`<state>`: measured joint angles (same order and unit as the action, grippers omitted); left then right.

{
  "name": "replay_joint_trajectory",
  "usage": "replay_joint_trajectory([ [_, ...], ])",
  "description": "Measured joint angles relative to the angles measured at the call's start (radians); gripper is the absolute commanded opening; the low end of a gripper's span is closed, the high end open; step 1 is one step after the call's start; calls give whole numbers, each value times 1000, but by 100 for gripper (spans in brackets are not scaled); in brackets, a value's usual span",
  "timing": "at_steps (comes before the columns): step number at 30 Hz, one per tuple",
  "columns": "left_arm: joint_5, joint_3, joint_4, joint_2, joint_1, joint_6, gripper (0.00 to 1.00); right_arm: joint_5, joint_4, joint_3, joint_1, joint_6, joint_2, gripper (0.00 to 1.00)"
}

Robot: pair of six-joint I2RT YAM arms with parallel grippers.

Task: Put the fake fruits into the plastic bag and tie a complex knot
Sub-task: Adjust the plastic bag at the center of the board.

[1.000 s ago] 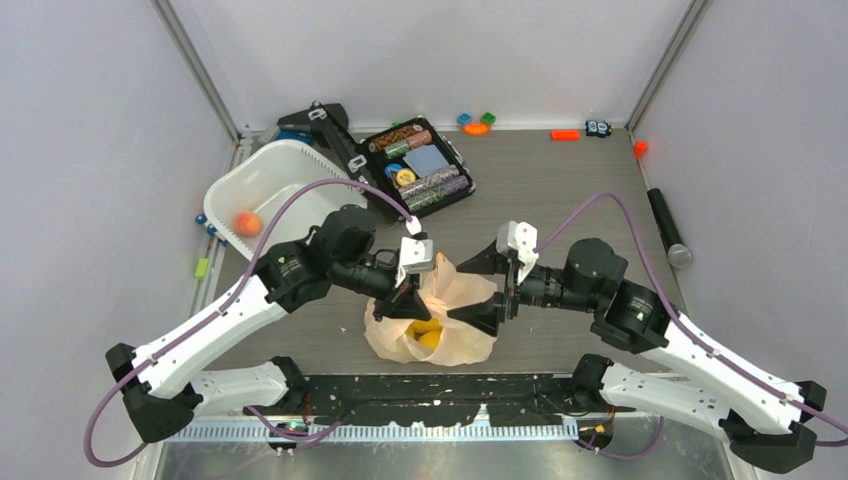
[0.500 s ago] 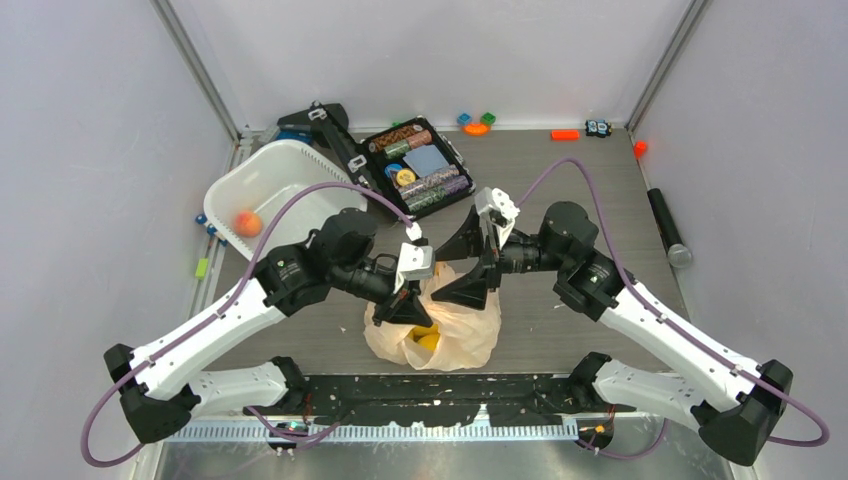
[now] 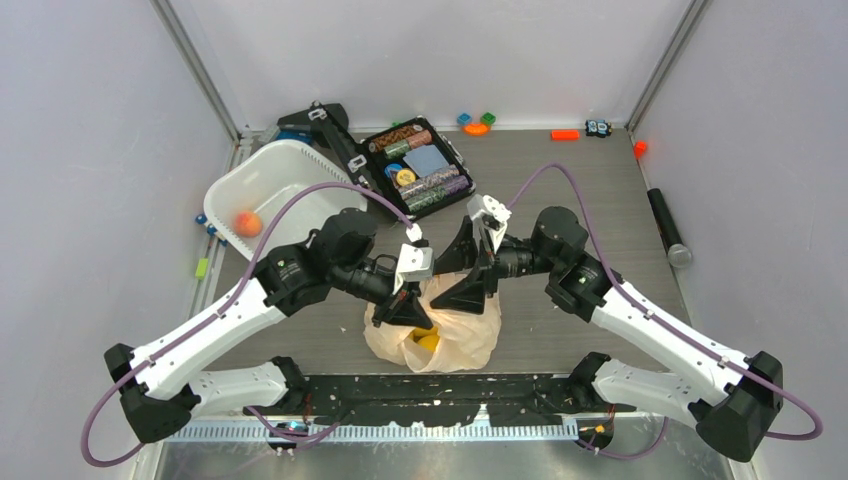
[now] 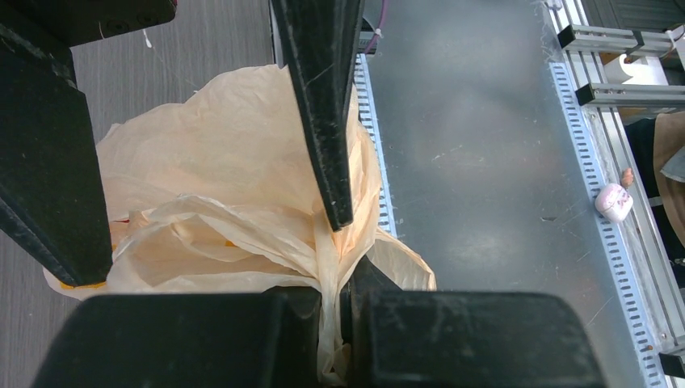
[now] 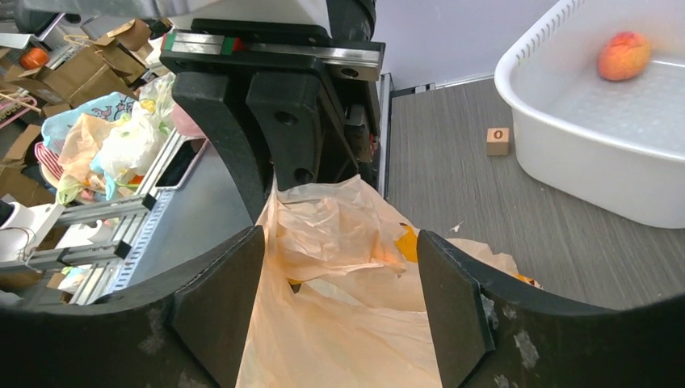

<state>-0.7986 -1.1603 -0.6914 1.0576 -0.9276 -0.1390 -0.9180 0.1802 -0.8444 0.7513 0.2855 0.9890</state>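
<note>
- While I watch from overhead, the plastic bag [image 3: 435, 335] sits on the worktop [image 3: 580, 190] just below both end effectors, near the arm bases, with its pale peach film crumpled and bulging.
- Inside it, just beneath the left end effector [image 3: 405, 305], a yellow fruit [image 3: 428, 340] shows through the mouth. I cannot tell how many others lie under the film.
- My left end effector is pressed together on a gathered strand of the bag. In the left wrist view its fingers [image 4: 242, 339] meet at the bottom of the frame, with the twisted film caught between them and fanning out beyond.
- My right end effector [image 3: 457, 275] is spread wide, just to the right of the left one and facing it. Its two fingers stand on either side of the bag's raised upper part.
- From the right wrist camera, the bag [image 5: 339, 323] fills the gap between those fingers [image 5: 218, 315] without being pinched, and the left end effector [image 5: 271, 190] stands directly ahead.
- In the left wrist view one right finger [image 4: 323, 105] reaches down to the bunched neck of the bag [image 4: 226, 162].
- Well beyond the left end effector, an orange fruit [image 3: 247, 222] lies alone in a white tub [image 3: 290, 165].
- A small wooden block [image 5: 498, 140] rests on the worktop just beside the tub's wall [image 5: 582, 170].
- Beyond both end effectors is an open chip case [image 3: 418, 168], and farther still small coloured toys [image 3: 476, 124] by the back wall.
- Far to the right of the right end effector lies a black cylinder [image 3: 668, 228].
</note>
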Motion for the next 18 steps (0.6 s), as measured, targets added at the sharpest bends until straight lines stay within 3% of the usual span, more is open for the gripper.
replay_joint_trajectory([
  [12, -10, 0, 0, 3, -1, 0, 0, -10, 33, 12, 0, 45, -8, 17],
  [16, -10, 0, 0, 3, -1, -1, 0, -9, 33, 15, 0, 53, -27, 6],
  [18, -10, 0, 0, 3, -1, -1, 0, -8, 32, 19, 0, 52, -35, 5],
])
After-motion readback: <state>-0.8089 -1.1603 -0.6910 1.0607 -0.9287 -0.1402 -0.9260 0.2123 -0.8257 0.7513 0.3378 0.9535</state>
